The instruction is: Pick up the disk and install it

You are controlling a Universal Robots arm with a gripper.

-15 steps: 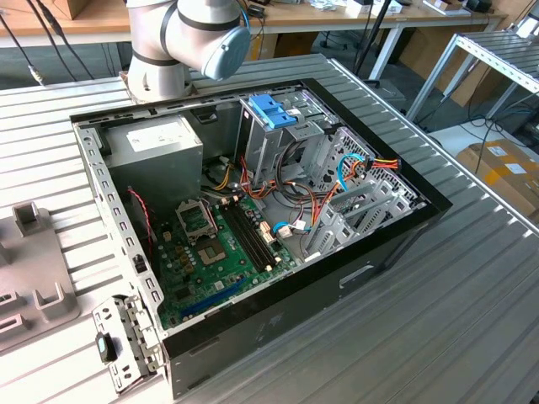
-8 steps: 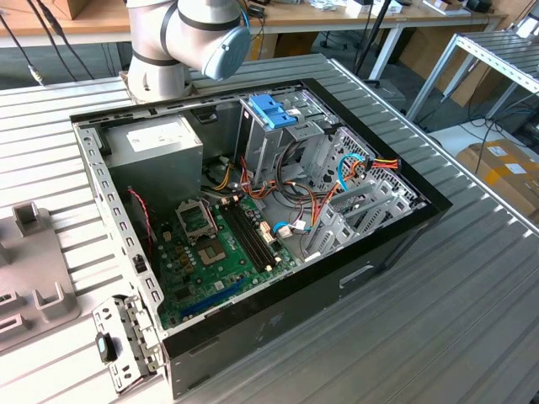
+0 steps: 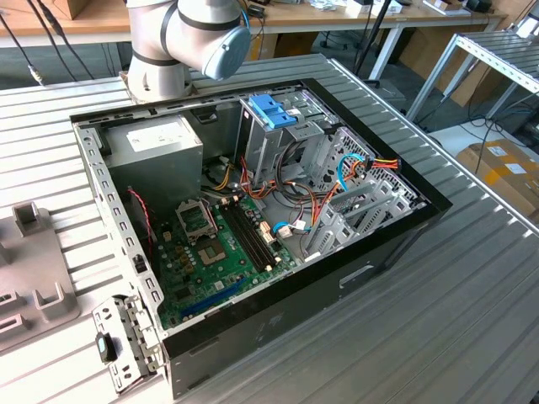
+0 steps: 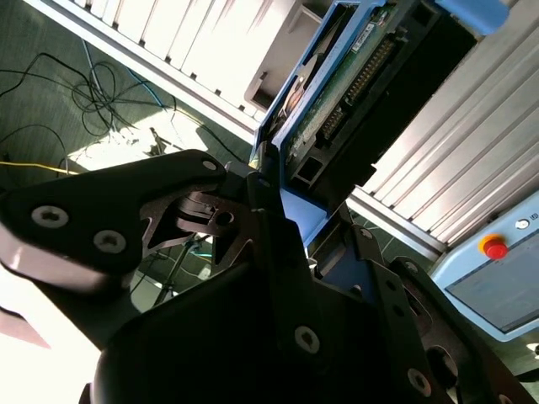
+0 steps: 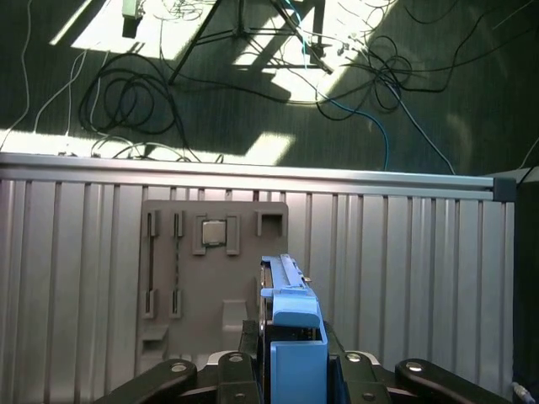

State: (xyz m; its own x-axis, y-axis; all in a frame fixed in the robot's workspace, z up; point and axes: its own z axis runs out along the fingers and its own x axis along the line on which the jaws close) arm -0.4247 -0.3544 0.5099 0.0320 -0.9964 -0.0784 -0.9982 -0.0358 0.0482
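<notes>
In both wrist views my gripper [image 5: 293,374] [image 4: 274,198] is shut on the disk. The disk [image 5: 290,324] is a flat dark drive in a bright blue carrier, held on edge with its blue end tab pointing away from the fingers. In the first wrist view it hangs over the ribbed metal table, just beside a grey fixture plate [image 5: 210,278]. The second wrist view shows the disk's green circuit board side [image 4: 358,71] inside the blue frame, with a black finger [image 4: 194,206] against it.
The exterior view has the open computer case [image 3: 396,227] in the middle of the table, with a motherboard [image 3: 219,252], cables and a grey drive cage bearing a light-blue bracket [image 3: 271,109]. The arm's base [image 3: 168,50] stands behind it. A grey fixture [image 3: 34,278] lies at that view's left.
</notes>
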